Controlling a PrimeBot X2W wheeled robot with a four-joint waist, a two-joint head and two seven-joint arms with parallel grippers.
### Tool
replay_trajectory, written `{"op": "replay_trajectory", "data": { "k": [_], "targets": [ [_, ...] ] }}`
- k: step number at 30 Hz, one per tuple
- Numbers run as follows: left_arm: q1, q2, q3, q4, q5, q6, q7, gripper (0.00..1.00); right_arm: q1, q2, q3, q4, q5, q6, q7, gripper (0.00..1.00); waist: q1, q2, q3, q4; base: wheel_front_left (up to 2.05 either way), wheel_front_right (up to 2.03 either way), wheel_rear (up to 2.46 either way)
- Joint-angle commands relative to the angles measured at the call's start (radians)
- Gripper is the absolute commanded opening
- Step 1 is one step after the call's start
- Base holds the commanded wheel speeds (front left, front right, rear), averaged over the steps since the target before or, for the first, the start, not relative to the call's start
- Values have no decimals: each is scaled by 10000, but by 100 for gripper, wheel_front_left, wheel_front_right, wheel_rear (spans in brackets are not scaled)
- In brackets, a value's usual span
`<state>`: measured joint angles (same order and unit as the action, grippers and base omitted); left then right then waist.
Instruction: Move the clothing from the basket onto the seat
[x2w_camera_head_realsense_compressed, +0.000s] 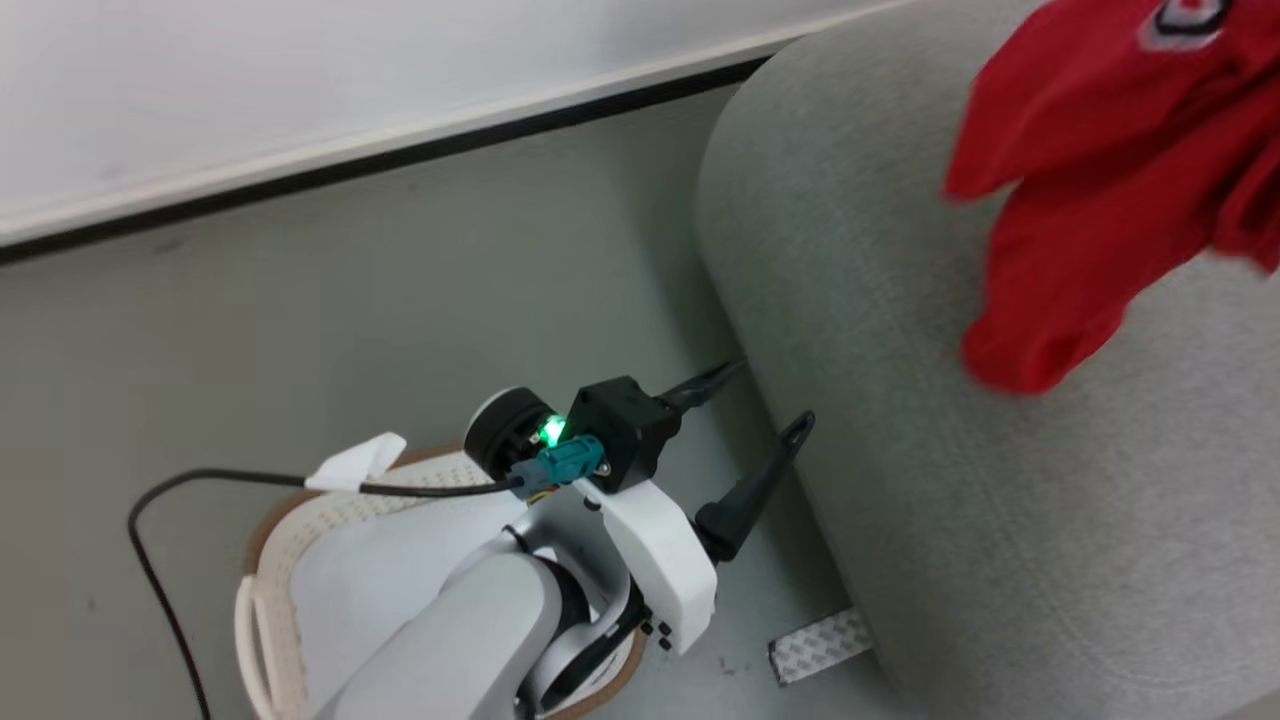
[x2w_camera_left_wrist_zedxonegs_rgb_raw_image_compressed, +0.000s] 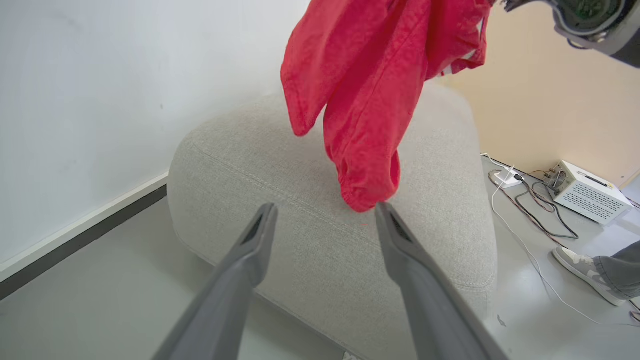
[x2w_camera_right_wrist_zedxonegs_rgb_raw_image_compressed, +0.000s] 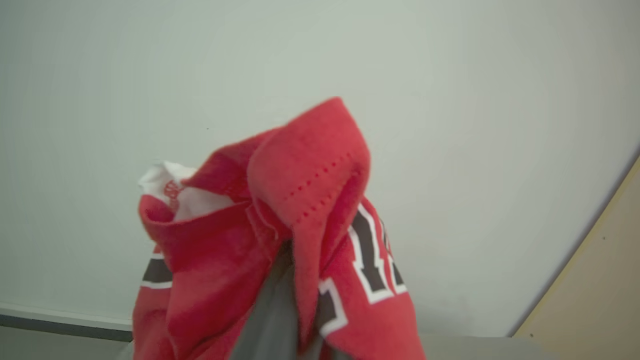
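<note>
Here the red jersey (x2w_camera_head_realsense_compressed: 1090, 200) hangs over the grey sofa (x2w_camera_head_realsense_compressed: 1000, 500), pinched in the right hand (x2w_camera_right_wrist_zedxonegs_rgb_raw_image_compressed: 285, 300), at two o'clock from the spread left hand (x2w_camera_head_realsense_compressed: 772, 393).

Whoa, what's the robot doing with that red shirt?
The robot is putting the red jersey onto the sofa. Its right gripper is pinching the jersey, which hangs bunched up over the grey cushion and is not laid down yet. The left gripper is open and holds nothing, right beside the sofa's edge. The basket sits on the floor under the left arm, with nothing to be seen in it.
</note>
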<state>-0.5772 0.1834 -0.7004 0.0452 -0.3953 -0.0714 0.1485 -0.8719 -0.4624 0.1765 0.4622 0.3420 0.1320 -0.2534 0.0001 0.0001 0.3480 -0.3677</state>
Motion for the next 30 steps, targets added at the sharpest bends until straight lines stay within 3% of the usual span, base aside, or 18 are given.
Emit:
{"op": "replay_trajectory", "data": {
  "k": [1,8,9,20,23,24,25,26,27,30],
  "targets": [
    [-196,26,8,28,111,-41,-64,100,-673,-281,-309,268,73,-25,109,0,-1,-1,759,696,0,0,0],
    [-541,40,-39,144,159,-137,-249,100,-2476,-1011,-1480,1884,-38,-25,488,0,-1,-1,1264,1222,0,0,0],
    [-576,15,-67,184,152,-140,-315,100,-2736,-1050,-1781,2552,-258,-25,545,0,-1,-1,1329,1345,0,0,0],
    [-246,115,-213,441,-5,-103,-516,100,-1706,229,-4114,6486,-931,-25,46,0,-1,-1,1111,1738,0,0,0],
    [-167,166,-199,446,-22,-78,-512,100,-1586,399,-4580,6975,-1102,-25,-16,0,-1,-1,1074,1752,0,0,0],
    [-118,192,-193,456,-54,-72,-506,100,-1512,459,-4811,7206,-1210,-25,-41,8,-1,-1,1046,1747,0,0,0],
    [-83,213,-189,465,-106,-67,-500,100,-1468,520,-5006,7409,-1331,-25,-35,33,-1,-1,1022,1737,0,0,0],
    [-58,263,-187,488,-130,-68,-504,100,-1451,628,-5157,7571,-1444,-25,-56,93,-1,-1,977,1717,0,0,0],
    [-20,313,-167,498,-150,-63,-530,100,-1425,703,-5298,7661,-1557,-25,-78,100,-1,-1,922,1687,0,0,0],
    [127,410,-125,548,-228,-8,-577,100,-1215,899,-5566,7814,-1979,-25,-122,100,-1,-1,766,1607,0,0,0]
  ]
}}
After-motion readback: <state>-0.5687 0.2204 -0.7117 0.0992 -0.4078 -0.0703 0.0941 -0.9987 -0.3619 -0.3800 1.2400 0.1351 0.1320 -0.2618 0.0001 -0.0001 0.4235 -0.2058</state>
